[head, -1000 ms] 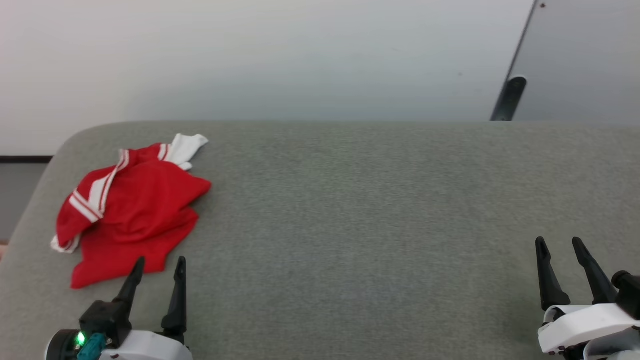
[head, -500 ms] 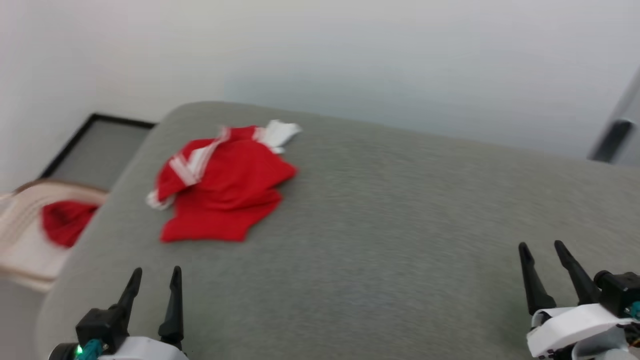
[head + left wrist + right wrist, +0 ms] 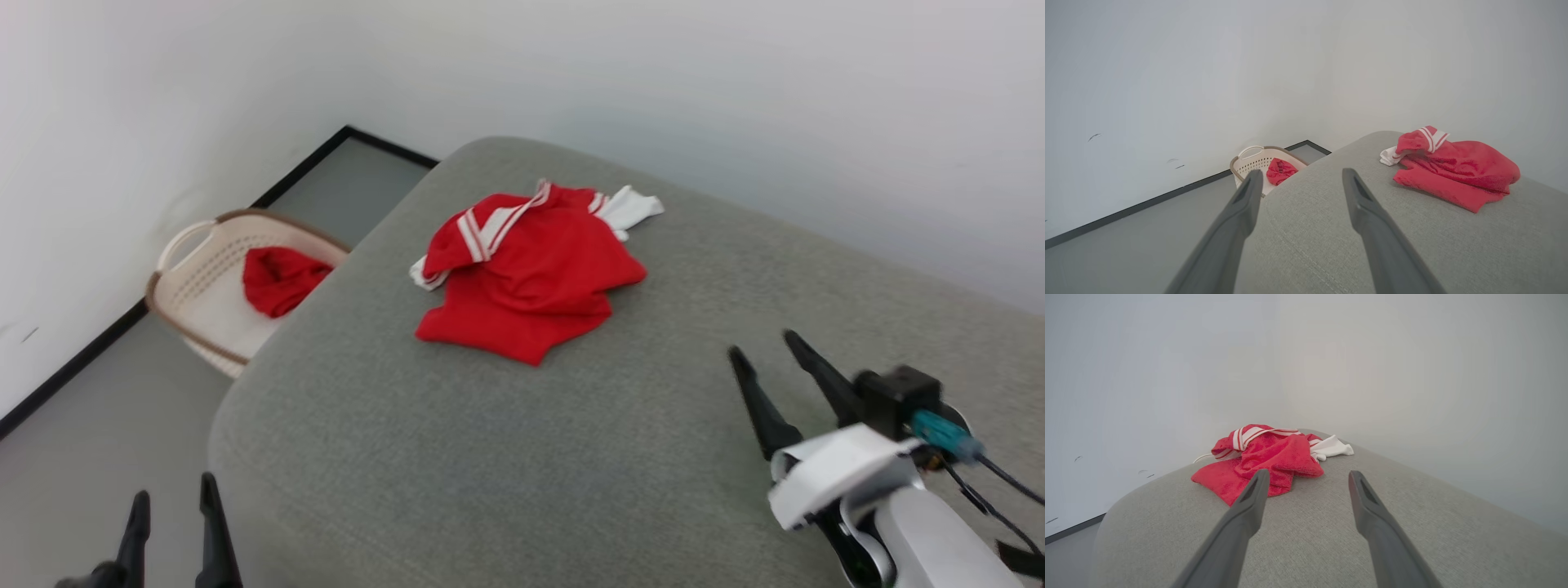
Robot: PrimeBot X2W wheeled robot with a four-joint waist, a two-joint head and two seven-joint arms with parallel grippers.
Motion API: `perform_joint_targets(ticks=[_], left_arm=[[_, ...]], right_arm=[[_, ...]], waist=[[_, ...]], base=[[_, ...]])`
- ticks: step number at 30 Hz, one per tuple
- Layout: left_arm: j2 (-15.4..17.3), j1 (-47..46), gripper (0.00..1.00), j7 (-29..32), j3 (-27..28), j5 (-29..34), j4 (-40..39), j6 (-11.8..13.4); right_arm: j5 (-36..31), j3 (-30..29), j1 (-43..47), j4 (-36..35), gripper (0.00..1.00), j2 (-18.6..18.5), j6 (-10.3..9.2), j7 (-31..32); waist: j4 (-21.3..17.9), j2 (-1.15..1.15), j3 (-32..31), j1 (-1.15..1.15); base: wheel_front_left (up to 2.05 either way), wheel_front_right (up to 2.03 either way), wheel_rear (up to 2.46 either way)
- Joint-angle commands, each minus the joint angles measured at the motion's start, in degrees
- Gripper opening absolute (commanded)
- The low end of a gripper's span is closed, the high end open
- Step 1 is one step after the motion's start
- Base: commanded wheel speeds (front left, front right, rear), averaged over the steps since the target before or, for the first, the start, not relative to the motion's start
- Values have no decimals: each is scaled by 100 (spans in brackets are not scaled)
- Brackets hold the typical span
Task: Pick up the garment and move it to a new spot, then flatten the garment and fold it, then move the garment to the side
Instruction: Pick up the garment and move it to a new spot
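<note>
The garment (image 3: 531,273) is bright red with white panels and striped trim. It lies crumpled near the far left corner of the grey padded surface (image 3: 490,457). My left gripper (image 3: 174,488) is open and empty at the lower left, by the surface's near left corner and well short of the garment. My right gripper (image 3: 763,345) is open and empty to the right of the garment, apart from it. The left wrist view has the garment (image 3: 1453,163) to the right of the open left gripper (image 3: 1301,173). In the right wrist view the garment (image 3: 1265,457) lies ahead of the open right gripper (image 3: 1309,473), slightly left.
A cream laundry basket (image 3: 192,286) stands on the floor left of the surface, against the white wall, with a plain red cloth (image 3: 277,278) inside. The basket (image 3: 1249,157) and red cloth (image 3: 1280,171) also lie ahead in the left wrist view. Bare grey padding spreads right of the garment.
The head camera has swung left, bringing the floor, wall corner and basket into view. The garment lies as before. Both grippers stay open and empty.
</note>
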Motion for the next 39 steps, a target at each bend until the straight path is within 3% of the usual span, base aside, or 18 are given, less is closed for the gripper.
perform_joint_targets(ticks=[1,11,18,23,29,39], left_arm=[[-56,86,100,-3,42,-26,-101,42],[-271,337,100,-3,-17,-50,-500,159],[-129,-163,100,-3,-360,180,-285,-140],[230,-1294,100,199,-925,293,117,-367],[619,-3202,100,262,-1281,-55,635,-461],[1235,-6143,100,504,-2123,-942,2879,-471]], right_arm=[[106,131,-129,75,100,-39,2,-15],[489,517,-370,200,100,-285,2,-29],[488,156,-80,-15,100,-339,2,-29],[312,-305,321,-346,100,-344,2,-29],[268,-170,34,-745,100,-422,2,25],[74,63,-996,-1083,100,-391,2,31]], waist=[[201,0,188,0],[174,0,227,0],[81,0,218,0],[-67,0,304,0],[-861,0,1052,0],[-1984,0,2310,0]], base=[[-16,-16,-16],[-14,-14,-14],[0,0,0],[0,0,0],[0,0,0],[0,0,0]])
